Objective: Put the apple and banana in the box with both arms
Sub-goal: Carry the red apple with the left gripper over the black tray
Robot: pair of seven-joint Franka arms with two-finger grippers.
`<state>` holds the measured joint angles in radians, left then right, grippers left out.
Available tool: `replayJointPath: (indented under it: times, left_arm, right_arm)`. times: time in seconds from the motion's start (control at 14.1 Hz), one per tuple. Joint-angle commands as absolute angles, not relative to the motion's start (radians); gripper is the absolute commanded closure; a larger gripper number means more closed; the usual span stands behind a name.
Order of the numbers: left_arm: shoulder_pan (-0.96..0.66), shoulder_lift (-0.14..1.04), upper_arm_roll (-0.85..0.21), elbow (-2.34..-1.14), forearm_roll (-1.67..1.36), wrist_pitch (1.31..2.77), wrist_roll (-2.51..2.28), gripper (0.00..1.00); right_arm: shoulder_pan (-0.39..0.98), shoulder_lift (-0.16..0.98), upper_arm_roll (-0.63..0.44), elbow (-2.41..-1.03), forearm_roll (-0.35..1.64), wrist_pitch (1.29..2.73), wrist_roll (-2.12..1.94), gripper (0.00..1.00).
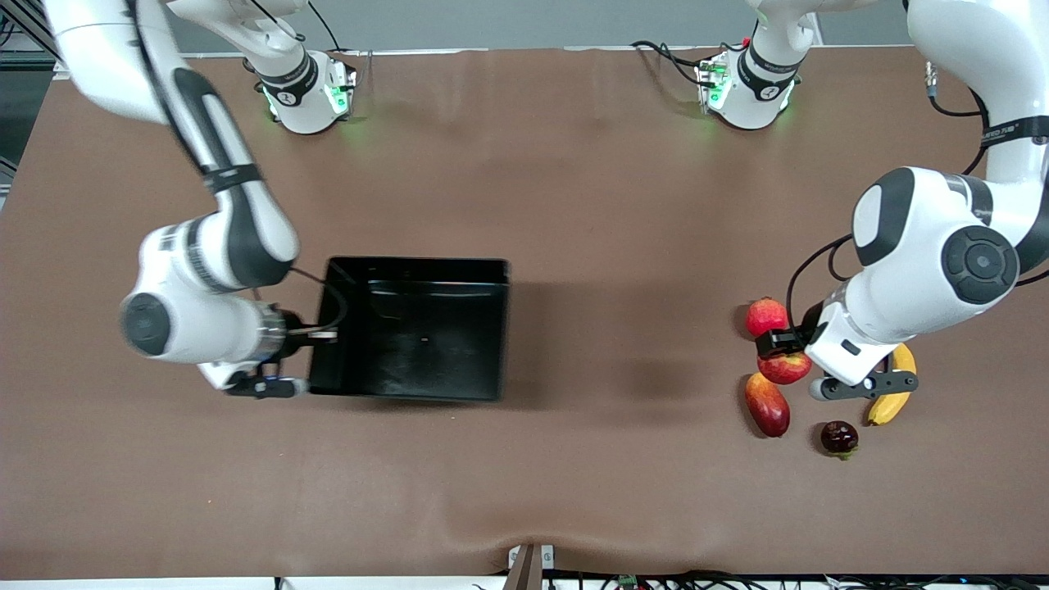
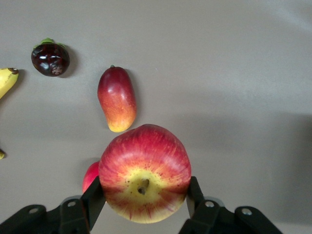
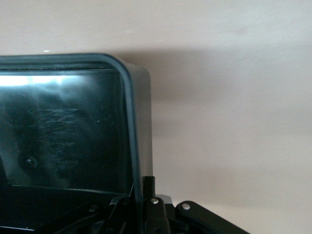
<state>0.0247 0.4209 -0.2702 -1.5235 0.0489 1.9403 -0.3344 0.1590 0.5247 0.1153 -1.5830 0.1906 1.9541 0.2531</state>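
My left gripper (image 1: 778, 354) is shut on the apple (image 1: 785, 368), red with yellow streaks, among the fruit at the left arm's end of the table. In the left wrist view the black fingers (image 2: 92, 200) press both sides of the apple (image 2: 145, 173), stem dimple facing the camera. The yellow banana (image 1: 893, 397) lies beside it, partly hidden under the left arm; only its two ends show in the wrist view. The glossy black box (image 1: 418, 264) sits toward the right arm's end. My right gripper (image 1: 315, 334) is shut on its side wall (image 3: 127, 122), one finger (image 3: 148, 187) outside the rim.
A plain red round fruit (image 1: 765, 315) lies just farther from the front camera than the apple, and a red-yellow mango (image 1: 767, 404) just nearer. A dark purple fruit (image 1: 839, 437) sits nearer still. Brown table between the box and the fruit is bare.
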Motion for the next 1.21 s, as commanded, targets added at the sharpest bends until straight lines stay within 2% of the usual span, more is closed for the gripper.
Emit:
replayJointPath:
  times: [0.0,0.07,0.14,0.5,0.85,0.92,1.07,1.14]
  left_arm:
    - [0.023,0.428,-0.268,-1.502,0.003,1.917,-0.383,1.0]
    - [0.021,0.431,-0.268,-1.502,-0.024,1.917,-0.405,1.0]
    - [0.018,0.43,-0.268,-1.502,-0.029,1.917,-0.422,1.0]
    - [-0.077,0.46,-0.261,-1.457,-0.02,1.916,-0.575,1.0]
    - [-0.198,0.485,-0.265,-1.469,-0.02,1.917,-0.828,1.0]
    - [-0.225,0.495,-0.265,-1.473,-0.02,1.916,-0.891,1.0]
    - [-0.287,0.508,-0.264,-1.502,-0.018,1.919,-1.015,1.0]
    - [-0.313,0.508,-0.264,-1.528,-0.017,1.928,-1.047,1.0]
  right_arm:
    - [0.254,0.535,0.109,-1.583,0.216,2.018,0.403,0.99]
    - [0.293,0.548,0.107,-1.582,0.216,2.045,0.46,0.98]
    - [0.328,0.558,0.107,-1.578,0.213,2.063,0.483,0.92]
    - [0.494,0.635,0.107,-1.557,0.209,2.166,0.676,0.92]
    - [0.555,0.655,0.107,-1.557,0.216,2.242,0.77,0.91]
    - [0.572,0.658,0.107,-1.559,0.21,2.25,0.778,0.78]
    - [0.589,0.657,0.104,-1.559,0.181,2.252,0.772,0.0]
    - [0.588,0.654,0.104,-1.557,0.17,2.25,0.773,0.0]
